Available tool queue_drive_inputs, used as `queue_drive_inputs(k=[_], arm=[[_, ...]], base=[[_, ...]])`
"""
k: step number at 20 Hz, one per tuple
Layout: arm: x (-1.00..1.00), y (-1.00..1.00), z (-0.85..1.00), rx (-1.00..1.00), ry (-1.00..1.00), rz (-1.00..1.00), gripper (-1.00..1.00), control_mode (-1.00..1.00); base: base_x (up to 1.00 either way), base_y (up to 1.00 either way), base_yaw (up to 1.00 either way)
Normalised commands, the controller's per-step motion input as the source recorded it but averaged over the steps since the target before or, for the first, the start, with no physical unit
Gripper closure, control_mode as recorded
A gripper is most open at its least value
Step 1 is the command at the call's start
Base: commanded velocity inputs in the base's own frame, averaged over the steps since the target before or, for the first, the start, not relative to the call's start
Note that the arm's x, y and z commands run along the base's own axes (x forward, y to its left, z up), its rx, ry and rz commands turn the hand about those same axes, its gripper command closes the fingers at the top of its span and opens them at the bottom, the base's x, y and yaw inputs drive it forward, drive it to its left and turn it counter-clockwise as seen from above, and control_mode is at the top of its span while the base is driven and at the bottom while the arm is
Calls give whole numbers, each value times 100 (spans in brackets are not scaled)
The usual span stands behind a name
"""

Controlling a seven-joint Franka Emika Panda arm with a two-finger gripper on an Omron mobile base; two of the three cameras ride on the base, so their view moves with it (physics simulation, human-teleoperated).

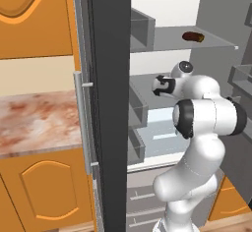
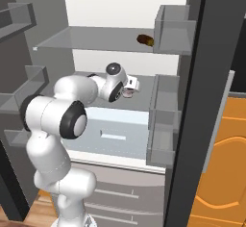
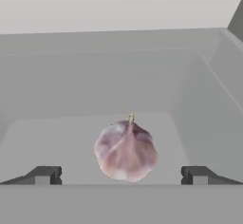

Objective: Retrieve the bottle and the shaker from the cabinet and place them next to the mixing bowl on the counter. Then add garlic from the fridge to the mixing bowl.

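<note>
Here the white arm reaches into the open fridge (image 2: 166, 96), its gripper (image 3: 121, 175) spread wide with the garlic (image 3: 126, 150) lying between the two finger tips (image 3: 43, 174) but not yet clamped. The garlic sits on a grey middle shelf (image 3: 71, 133), stem pointing away towards the back wall. It looks light, papery and bulging, so likely to roll or slip; a hold across its broad middle seems safest, with gentle pressure. The hand view gives the bulb whole and centred. The right base view shows just a pinkish sliver of it beside the wrist, and a brown item (image 2: 145, 40) on the shelf above. The left base view adds the marbled counter (image 1: 34, 120) left of the fridge door (image 1: 108, 78)
</note>
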Motion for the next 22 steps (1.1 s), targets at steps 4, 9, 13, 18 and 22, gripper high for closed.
queue_drive_inputs(k=[4,9,13,18,22], arm=[[20,0,-9,0,0,0,-100,-100],[10,0,-6,0,0,0,-100,-100],[0,0,-7,0,1,0,-100,-100],[4,0,-4,0,0,0,-100,-100],[3,0,-16,0,0,0,-100,-100]], base=[[0,0,0],[0,0,0],[0,0,0],[0,0,0],[0,0,0]])
